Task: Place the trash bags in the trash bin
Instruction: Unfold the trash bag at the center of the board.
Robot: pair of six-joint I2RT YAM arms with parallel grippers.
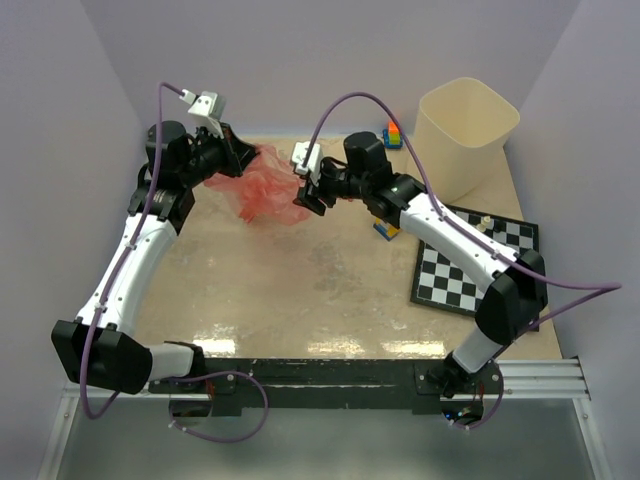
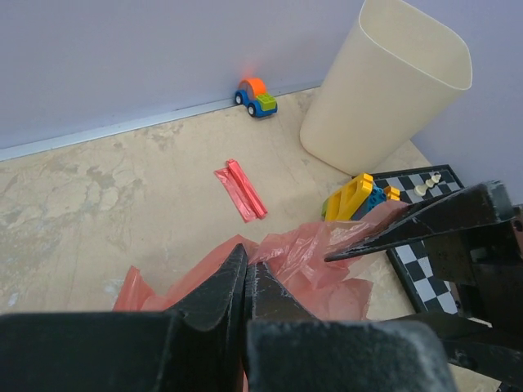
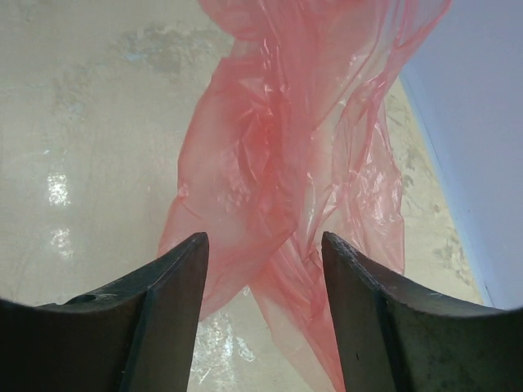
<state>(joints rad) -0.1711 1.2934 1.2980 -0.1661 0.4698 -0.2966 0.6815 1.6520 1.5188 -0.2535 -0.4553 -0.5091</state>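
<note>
My left gripper (image 1: 247, 158) (image 2: 247, 260) is shut on a crinkly red trash bag (image 1: 265, 192) (image 2: 319, 257) and holds it above the table near the back wall. My right gripper (image 1: 309, 192) (image 3: 265, 241) is open just right of the bag, and the hanging sack (image 3: 286, 163) shows beyond its spread jaws without being gripped. A second trash bag, a narrow folded red strip (image 2: 241, 189), lies flat on the table. The cream-beige trash bin (image 1: 466, 125) (image 2: 384, 90) stands upright at the back right.
A black-and-white checkerboard (image 1: 476, 265) (image 2: 425, 265) with small chess pieces lies right of centre. Yellow-and-blue blocks (image 1: 385, 228) (image 2: 359, 200) sit by its corner. A toy car (image 2: 257, 96) (image 1: 392, 135) stands by the back wall. Walls close in the back and both sides.
</note>
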